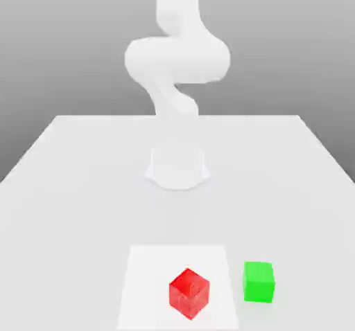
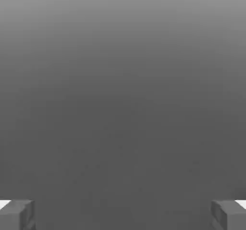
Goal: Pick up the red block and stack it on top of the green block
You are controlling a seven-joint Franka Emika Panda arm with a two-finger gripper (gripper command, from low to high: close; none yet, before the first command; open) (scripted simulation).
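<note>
Pale counter [image 1: 90, 212], grey backdrop. Red block [image 1: 189, 293] on white mat's [image 1: 149, 274] near right part; green block [image 1: 258, 282] just beside mat's right edge. Tool [image 2: 123, 215] apart, empty. Nothing stacked; grasp, lift, placing all left.

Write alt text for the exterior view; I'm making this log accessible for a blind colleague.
A red cube sits turned cornerwise on a white square, with a green cube just off its right edge; behind them stands a white robot arm.
</note>
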